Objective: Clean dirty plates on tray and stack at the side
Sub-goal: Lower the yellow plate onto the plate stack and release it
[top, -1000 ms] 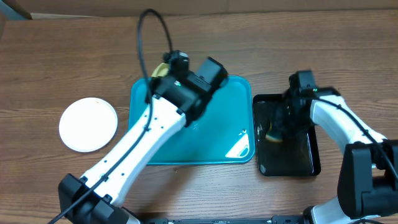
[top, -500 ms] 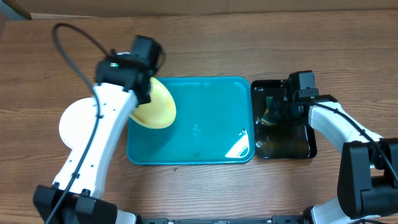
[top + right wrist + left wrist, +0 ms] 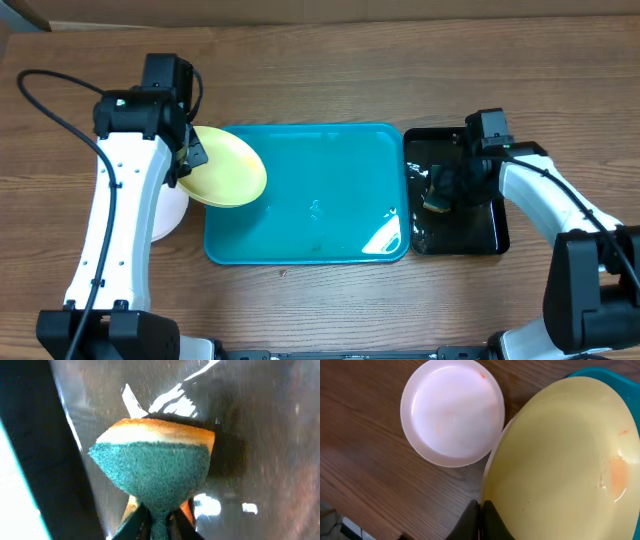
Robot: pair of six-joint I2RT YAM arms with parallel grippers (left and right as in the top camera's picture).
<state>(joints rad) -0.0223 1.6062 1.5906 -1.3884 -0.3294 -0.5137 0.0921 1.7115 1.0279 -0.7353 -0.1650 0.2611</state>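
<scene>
My left gripper (image 3: 190,158) is shut on the rim of a cream plate (image 3: 225,168), held tilted over the left edge of the teal tray (image 3: 330,225). In the left wrist view the cream plate (image 3: 560,460) shows faint orange smears, and my fingers (image 3: 481,515) pinch its edge. A white plate (image 3: 452,412) lies on the table to the left; it also shows in the overhead view (image 3: 170,212), mostly hidden by my arm. My right gripper (image 3: 440,195) holds a green-and-orange sponge (image 3: 155,467) over the black tray (image 3: 495,235). A third plate is not in view.
The black tray (image 3: 260,420) is wet and glossy, right of the teal tray. A black cable (image 3: 50,100) loops from the left arm. The wooden table (image 3: 350,70) extends behind both trays.
My left arm has swung left, carrying the cream plate from the tray's upper left towards the white plate. My right gripper with the sponge has stayed over the black tray, shifting slightly.
</scene>
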